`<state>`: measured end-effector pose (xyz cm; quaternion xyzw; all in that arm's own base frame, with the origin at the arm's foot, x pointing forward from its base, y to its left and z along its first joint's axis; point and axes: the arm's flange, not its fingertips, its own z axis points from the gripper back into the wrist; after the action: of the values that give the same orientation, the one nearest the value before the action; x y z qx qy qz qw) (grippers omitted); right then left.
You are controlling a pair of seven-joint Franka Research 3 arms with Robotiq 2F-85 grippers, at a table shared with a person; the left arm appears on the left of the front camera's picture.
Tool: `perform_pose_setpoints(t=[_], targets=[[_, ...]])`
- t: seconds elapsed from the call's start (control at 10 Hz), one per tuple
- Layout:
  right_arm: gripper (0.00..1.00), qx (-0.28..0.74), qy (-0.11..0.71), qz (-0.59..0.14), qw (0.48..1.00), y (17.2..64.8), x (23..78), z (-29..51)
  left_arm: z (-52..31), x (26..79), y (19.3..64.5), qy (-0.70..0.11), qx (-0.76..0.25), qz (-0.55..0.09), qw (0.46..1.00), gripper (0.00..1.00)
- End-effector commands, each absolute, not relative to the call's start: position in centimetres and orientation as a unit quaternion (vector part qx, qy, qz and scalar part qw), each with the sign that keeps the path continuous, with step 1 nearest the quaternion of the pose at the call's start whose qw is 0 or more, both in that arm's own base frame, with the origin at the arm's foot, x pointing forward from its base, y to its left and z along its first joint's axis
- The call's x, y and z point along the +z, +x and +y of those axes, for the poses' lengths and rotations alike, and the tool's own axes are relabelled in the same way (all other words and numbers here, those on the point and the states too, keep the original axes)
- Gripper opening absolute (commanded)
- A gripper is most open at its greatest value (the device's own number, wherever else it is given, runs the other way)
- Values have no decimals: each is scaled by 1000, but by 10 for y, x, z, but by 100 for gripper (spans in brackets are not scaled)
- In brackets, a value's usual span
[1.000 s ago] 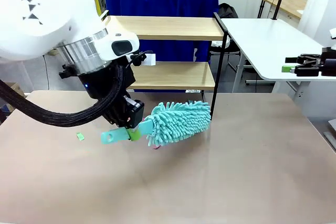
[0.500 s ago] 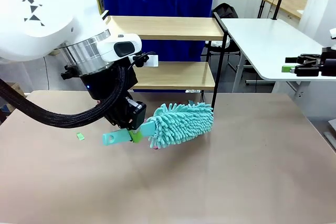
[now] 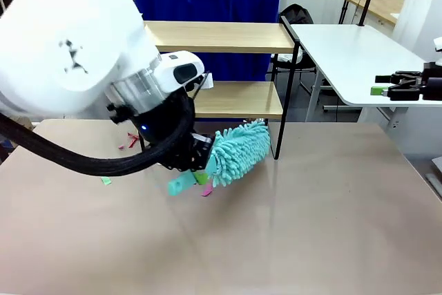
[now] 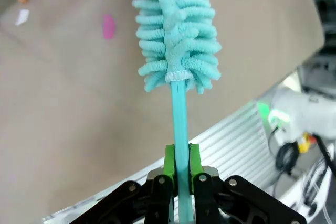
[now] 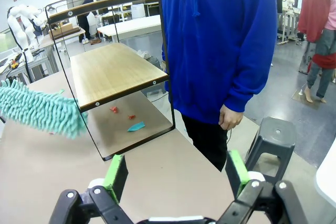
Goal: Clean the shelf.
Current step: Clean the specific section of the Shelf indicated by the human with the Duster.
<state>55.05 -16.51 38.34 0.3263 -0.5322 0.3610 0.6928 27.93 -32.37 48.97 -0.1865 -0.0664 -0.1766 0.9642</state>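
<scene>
L fingers [image 4: 169, 162] clenched on the thin turquoise plastic handle of a fluffy turquoise chenille duster [image 4: 176, 30]. Green pads pinch the stick from both sides, well below the head. Head points away from wrist, above the beige counter [image 3: 311, 205].

A pink paper scrap [image 4: 108, 26] lies on the counter just beside the head.

Two-tier light-wood shelf w/ thin black metal frame [image 3: 221, 36] stands at the far edge of the counter, centre-left in front view. Duster head sits low, in front of the lower board, near the shelf's front right leg. Contact w/ leg: cannot tell.

Small red bits [image 5: 113, 109] and a teal scrap [image 5: 136, 126] lie on the counter under the lower board.

R fingers [image 5: 116, 174] spread wide, nothing between them, off at the right side, well apart from the shelf.

Person in a blue hooded top [image 5: 220, 40] stands just behind the shelf, hand [image 5: 230, 117] hanging at side.
</scene>
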Motion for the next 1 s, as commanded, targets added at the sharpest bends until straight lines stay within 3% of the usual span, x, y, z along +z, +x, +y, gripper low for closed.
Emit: perform_pose_setpoints(t=[0.0, 0.3, 0.6, 0.9], targets=[[100, 362, 326, -534, 691, 551, 386, -163, -341, 472, 272, -178, -122, -96, 972, 13], [100, 362, 326, -534, 691, 551, 386, -163, -377, 429, 280, -228, -121, -90, 962, 13], [100, 362, 326, -534, 691, 551, 386, -163, -401, 405, 283, -212, -67, -175, 959, 13], [100, 362, 326, -534, 691, 551, 386, -163, -433, 383, 291, -223, -54, -219, 948, 13]])
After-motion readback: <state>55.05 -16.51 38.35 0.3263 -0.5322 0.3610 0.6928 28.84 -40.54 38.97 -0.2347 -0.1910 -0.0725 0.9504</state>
